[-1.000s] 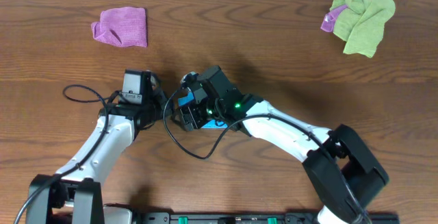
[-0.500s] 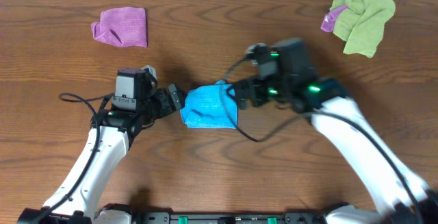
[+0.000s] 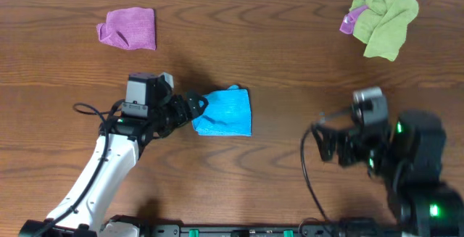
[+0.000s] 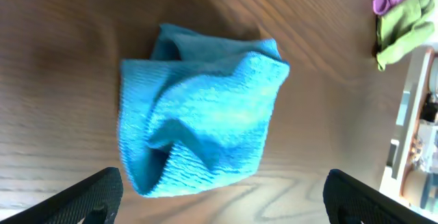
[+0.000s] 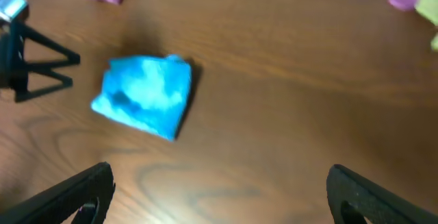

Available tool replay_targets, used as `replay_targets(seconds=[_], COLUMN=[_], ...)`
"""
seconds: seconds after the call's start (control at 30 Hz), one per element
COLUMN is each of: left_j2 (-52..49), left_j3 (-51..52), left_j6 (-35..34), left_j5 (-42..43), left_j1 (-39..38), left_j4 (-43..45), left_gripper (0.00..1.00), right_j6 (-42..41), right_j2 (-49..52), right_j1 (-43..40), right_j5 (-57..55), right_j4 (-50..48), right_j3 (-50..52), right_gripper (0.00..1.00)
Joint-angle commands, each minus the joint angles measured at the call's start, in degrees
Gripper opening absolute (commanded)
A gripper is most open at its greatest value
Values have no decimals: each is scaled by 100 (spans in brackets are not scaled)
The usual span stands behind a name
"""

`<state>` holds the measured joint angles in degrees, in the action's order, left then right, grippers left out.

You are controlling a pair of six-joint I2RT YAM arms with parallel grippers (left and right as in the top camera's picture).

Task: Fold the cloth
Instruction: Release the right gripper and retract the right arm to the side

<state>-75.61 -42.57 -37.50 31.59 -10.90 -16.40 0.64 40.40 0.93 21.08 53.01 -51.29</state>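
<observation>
My left gripper [image 3: 196, 105] stands wide open and empty. The overhead view puts its tips right at the left edge of the cloth [image 3: 226, 111], and I cannot tell whether they touch it. In my left wrist view only the two fingers [image 4: 85, 195] show, low in the corners and cut off by the frame, with the cloth just ahead of them.

The cloth lies on the table [image 3: 290, 63] near the middle, slightly toward 9 o'clock. It is a rumpled, roughly square bundle with a raised fold across the top. How many layers lie under it is hidden.

My right gripper [image 3: 328, 141] is released too and holds nothing. It is well apart from the cloth, at about 4 o'clock from it. From overhead that arm is smeared and its fingers are hard to separate. My right wrist view is soft as well, with both fingers cropped.

A purple cloth [image 3: 129, 28] sits at 10 o'clock and a lime-green cloth [image 3: 388, 21] at 2 o'clock, with a purple scrap at its left side.
</observation>
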Motion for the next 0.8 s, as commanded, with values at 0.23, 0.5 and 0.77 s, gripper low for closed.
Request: replay_targets(seconds=[0.23, 0.5, 0.77], left_j2=[39, 44, 542], left_j3=[1145, 1821, 1832], left_j6=[-1478, -2859, -2511], left_j5=[304, 238, 229], left_j1=[-238, -334, -341], left_j4=[1556, 2509, 2426], left_gripper=[95, 95, 95], right_j6=[-490, -599, -597], right_j2=[-1034, -1029, -1029], right_j1=[-170, -170, -170], right_j5=[76, 76, 76], right_j4=[343, 326, 332], right_j3=[535, 535, 535], right_gripper=[99, 99, 99])
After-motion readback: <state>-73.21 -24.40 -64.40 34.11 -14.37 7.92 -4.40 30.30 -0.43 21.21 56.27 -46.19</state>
